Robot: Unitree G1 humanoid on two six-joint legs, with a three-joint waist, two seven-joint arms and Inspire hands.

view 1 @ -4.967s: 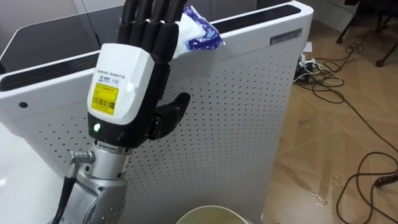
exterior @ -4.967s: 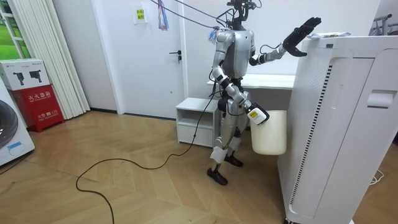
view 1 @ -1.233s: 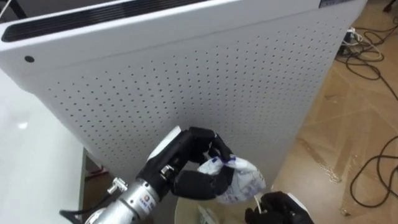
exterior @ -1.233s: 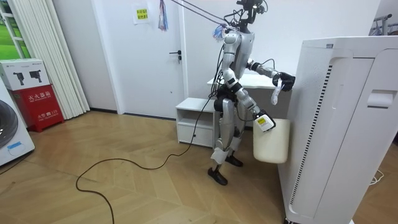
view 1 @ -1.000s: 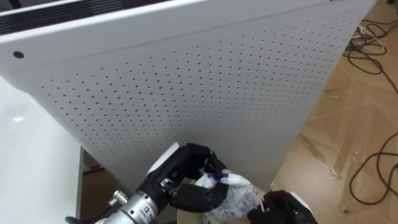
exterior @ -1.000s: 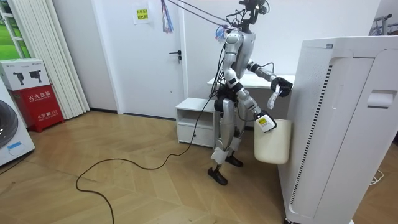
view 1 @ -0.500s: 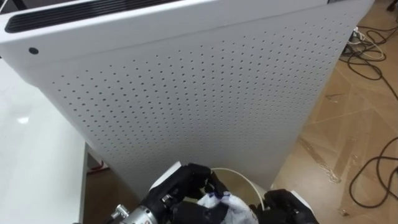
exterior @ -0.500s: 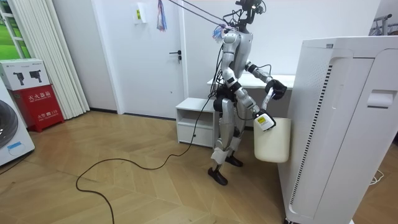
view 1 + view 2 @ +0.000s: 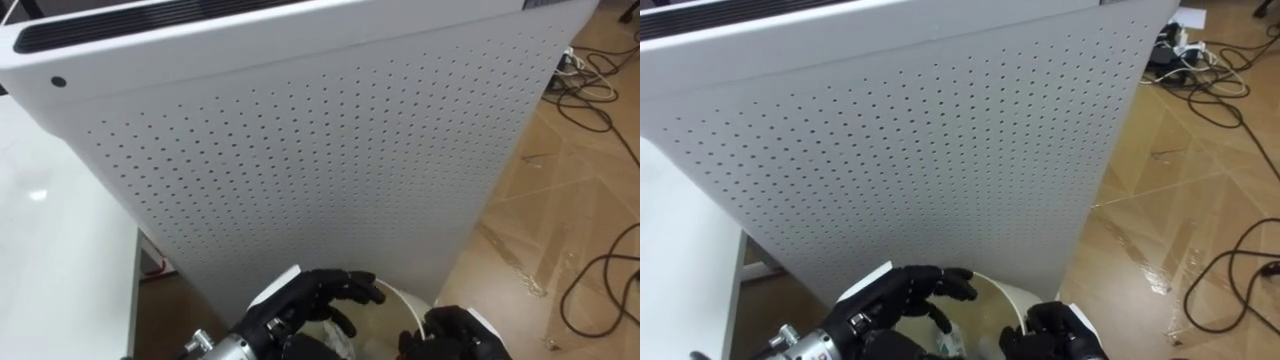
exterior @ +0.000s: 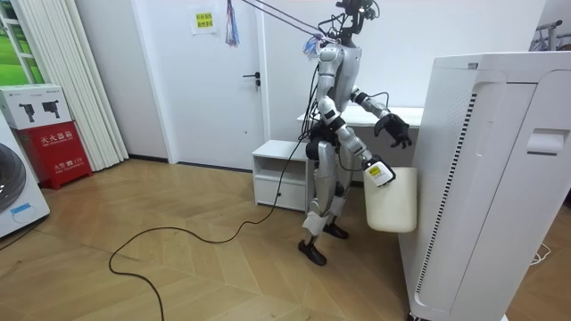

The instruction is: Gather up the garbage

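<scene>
- Left hand (image 9: 300,312), lower centre of frame: fingers splayed and slack over the mouth of the waste bin (image 9: 402,297), holding nothing.
- Right hand (image 9: 452,336), lower right: curled on the bin's rim, carrying it.
- Garbage (image 9: 945,338), a pale crumpled wrapper: a scrap shows just under my left fingers, inside the bin as far as I can judge.
- Perforated white appliance (image 9: 320,170), across mid-frame, close behind the bin.
- White tabletop (image 9: 50,250), left edge.
- Wood floor (image 9: 560,220) with cables (image 9: 600,110), upper right.
- Risk: the wrapper seems to sit high. If my fingers snag it on lifting away, or the bin knocks the panel and tilts, it could spill to the floor.
- Change: half a second ago my left hand was clenched on the wrapper above the bin. Now it has let go.
</scene>
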